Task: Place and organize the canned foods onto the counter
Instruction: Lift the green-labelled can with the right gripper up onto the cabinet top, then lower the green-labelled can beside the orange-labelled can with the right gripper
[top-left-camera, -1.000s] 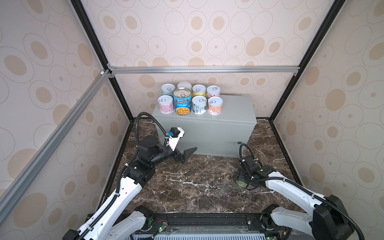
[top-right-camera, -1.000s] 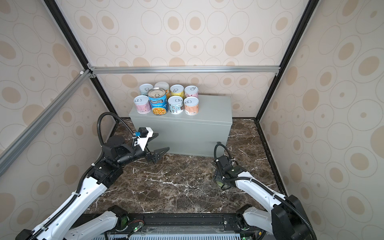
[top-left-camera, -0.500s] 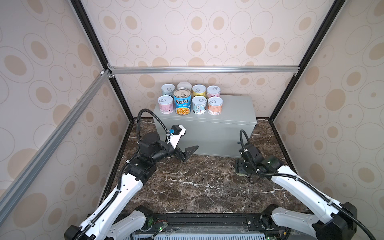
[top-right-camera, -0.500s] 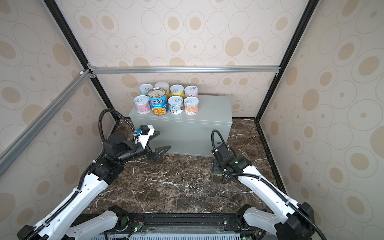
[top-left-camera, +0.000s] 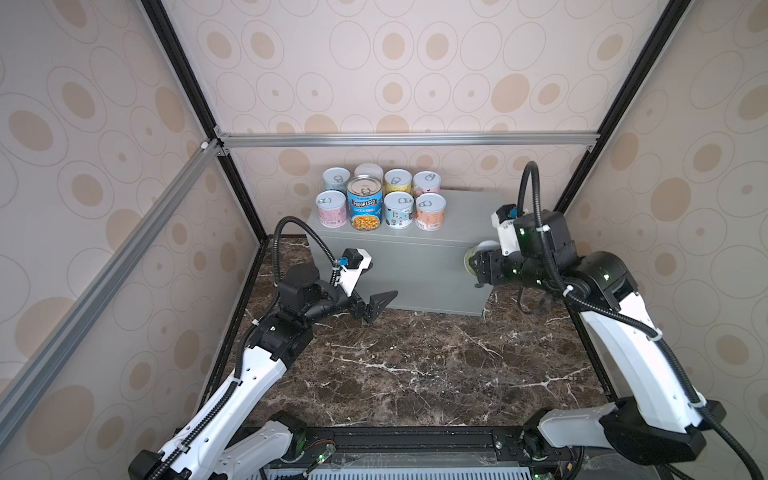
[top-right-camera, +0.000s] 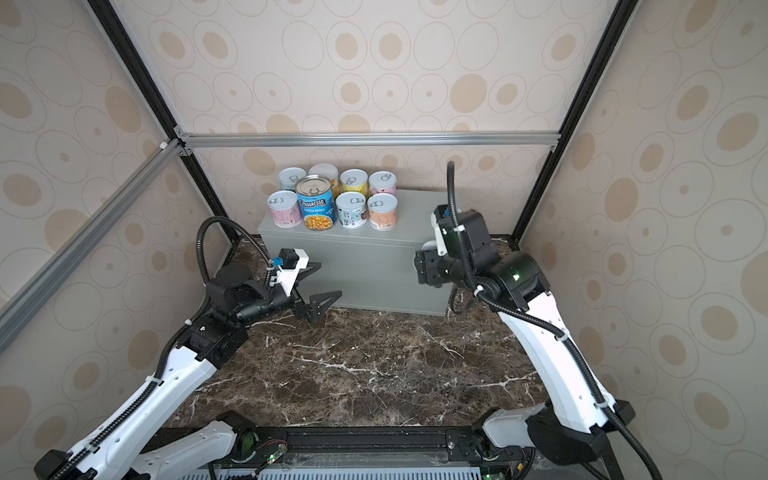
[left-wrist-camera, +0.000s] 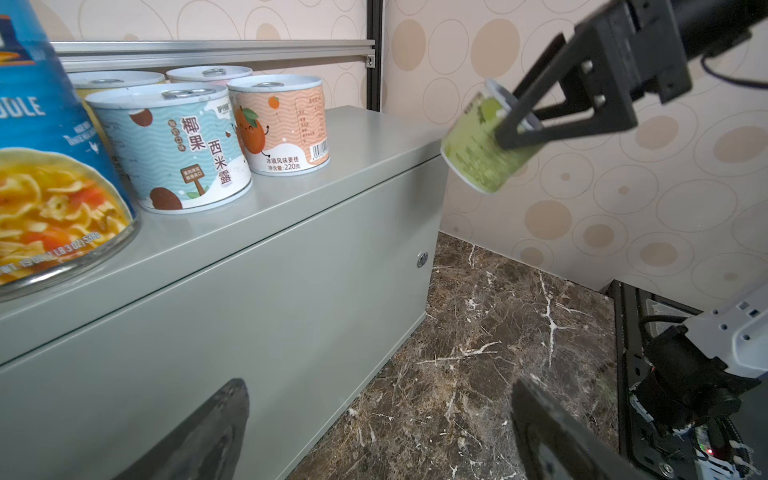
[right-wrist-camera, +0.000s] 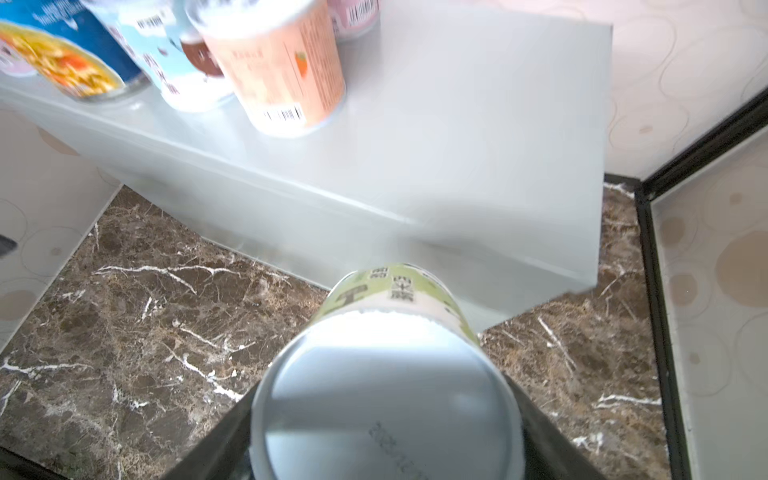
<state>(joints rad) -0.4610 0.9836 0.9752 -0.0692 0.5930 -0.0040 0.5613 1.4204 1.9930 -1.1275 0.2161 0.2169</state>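
Observation:
The counter (top-left-camera: 415, 266), a grey metal box, stands at the back in both top views. Several cans stand on its left half in two rows, among them the tall blue Progresso can (top-left-camera: 365, 203), a light-blue can (left-wrist-camera: 174, 145) and an orange can (left-wrist-camera: 282, 124). My right gripper (top-left-camera: 478, 266) is shut on a green-labelled can (left-wrist-camera: 478, 153), held tilted in the air off the counter's right front corner; its pale end (right-wrist-camera: 386, 395) faces the right wrist camera. My left gripper (top-left-camera: 374, 291) hangs open and empty just in front of the counter's left front.
Dark brown marble floor (top-left-camera: 415, 365) lies in front of the counter. The right half of the counter top (top-right-camera: 415, 216) is bare. Patterned walls and black frame posts (top-left-camera: 582, 174) close in both sides and the back. A small round lock (left-wrist-camera: 422, 260) sits on the counter's front.
My right arm has risen from the marble floor with the green can, up to the counter's right front corner. My left gripper has edged slightly right and stays open.

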